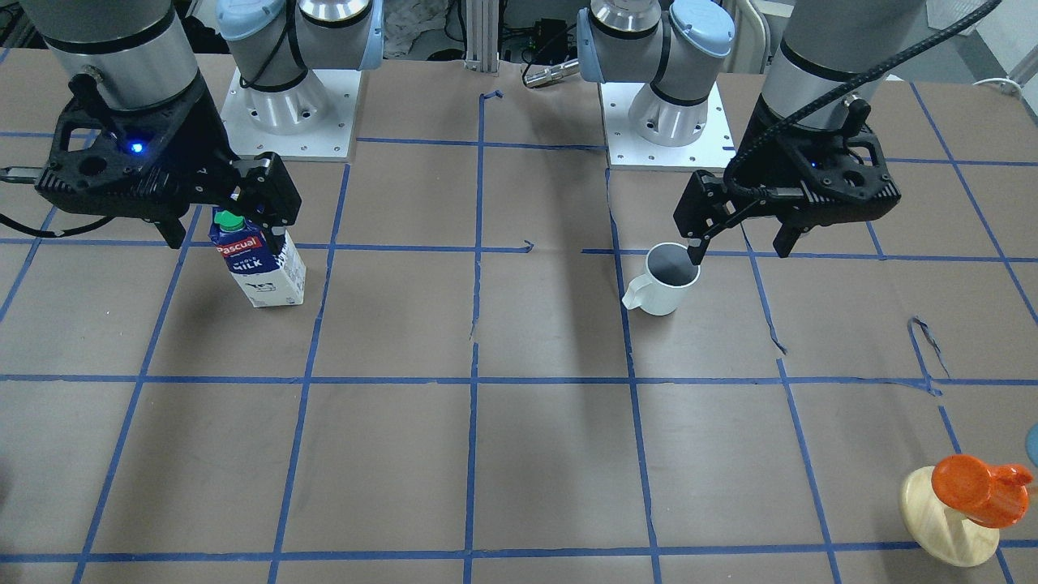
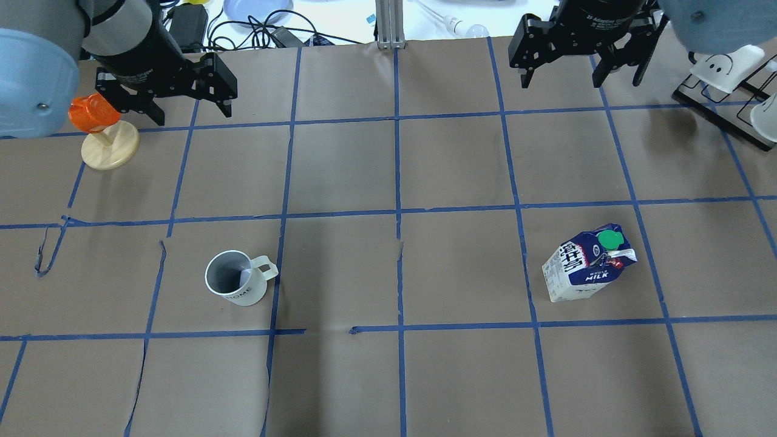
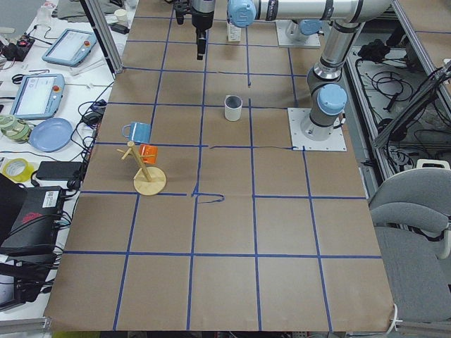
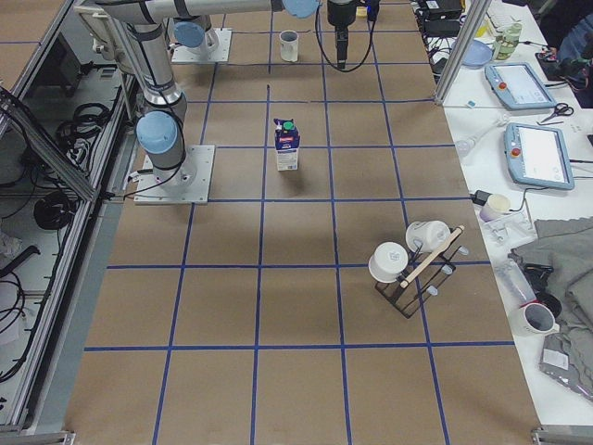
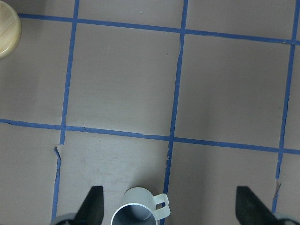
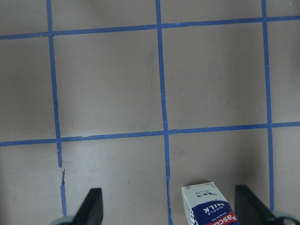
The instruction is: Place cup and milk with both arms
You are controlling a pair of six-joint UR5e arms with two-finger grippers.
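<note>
- counter [image 2: 449,176]: carries every item below.
- cup [image 2: 235,280]: upright on the robot's left half, handle toward the centre line.
- milk [image 2: 587,264]: upright on the right half, about level with the cup and well apart from it.
- stand [image 2: 109,150]: left side, beyond the cup, away from the robot.
- rack [image 2: 722,112]: far right edge, beyond the milk.
- left gripper [image 2: 191,109]: raised above the counter, apart from the cup; in its wrist view the cup lies at the lower edge between the fingers [image 5: 93,206].
- right gripper [image 2: 561,76]: raised likewise, the milk lying between its fingers, off-centre.
</note>
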